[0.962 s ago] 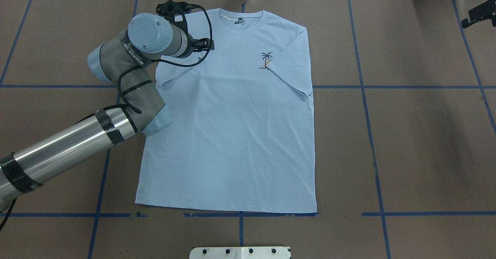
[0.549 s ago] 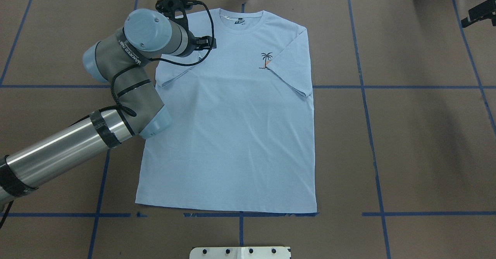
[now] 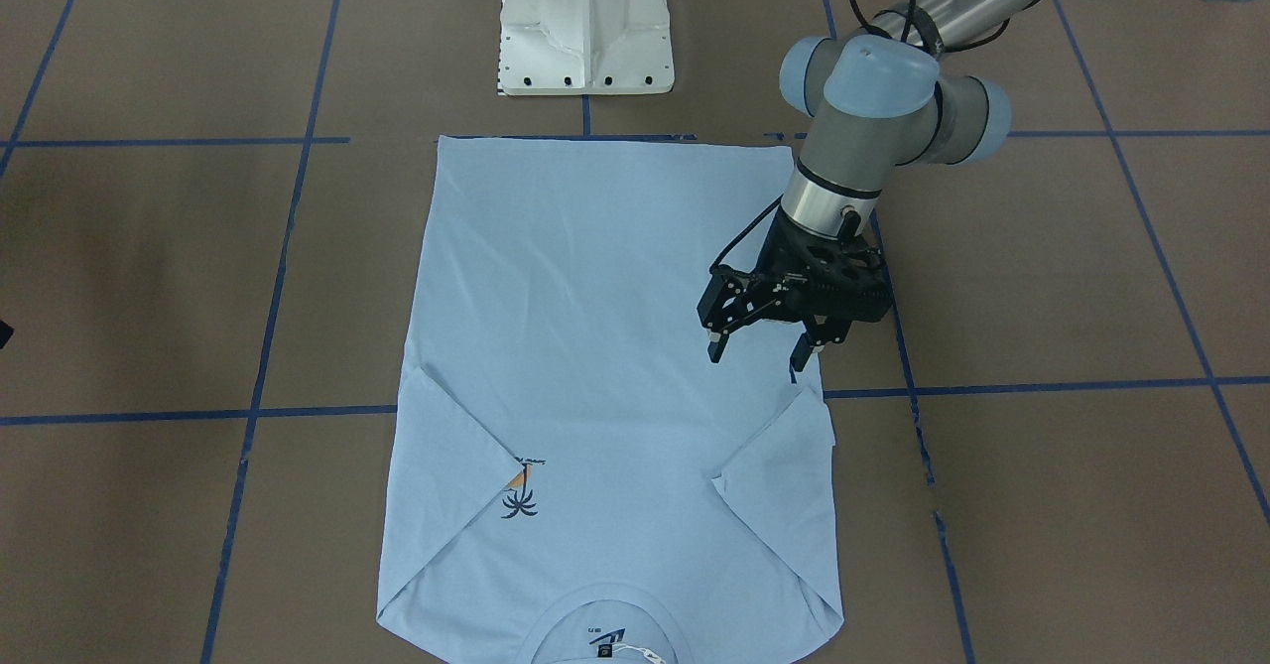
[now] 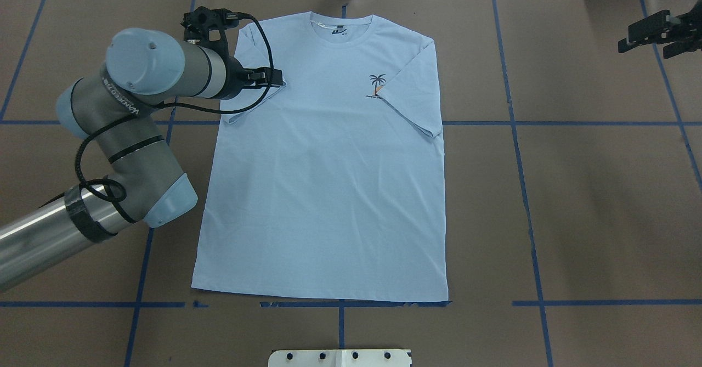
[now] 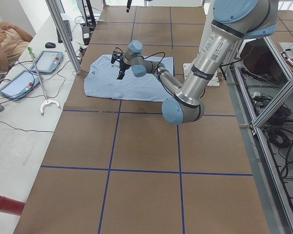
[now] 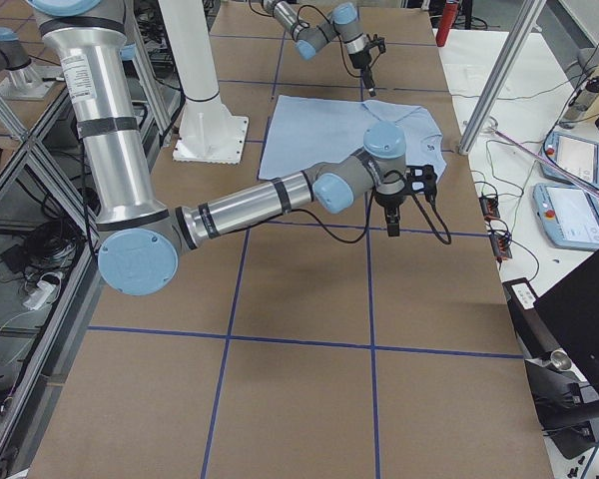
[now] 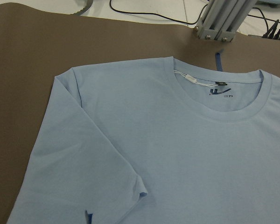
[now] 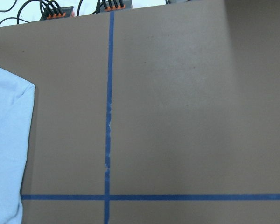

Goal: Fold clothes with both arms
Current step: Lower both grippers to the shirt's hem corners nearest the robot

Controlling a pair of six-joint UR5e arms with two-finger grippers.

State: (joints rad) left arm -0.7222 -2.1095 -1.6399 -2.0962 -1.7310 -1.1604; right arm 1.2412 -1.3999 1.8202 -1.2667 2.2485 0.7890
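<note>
Brown table (image 4: 576, 191) carries T-shirt (image 4: 329, 191) at its far edge. Expect light, limp, crease-prone fabric; pinch hem corners or shoulders. Left gripper (image 3: 756, 358) spread, empty; right gripper (image 4: 652, 35) likewise.

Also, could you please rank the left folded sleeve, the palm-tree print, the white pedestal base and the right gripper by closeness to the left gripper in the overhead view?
1. Left folded sleeve, directly by the left gripper.
2. Palm-tree print, farther to the right.
3. White pedestal base, at the view's bottom edge.
4. Right gripper, far off at upper right.
</note>
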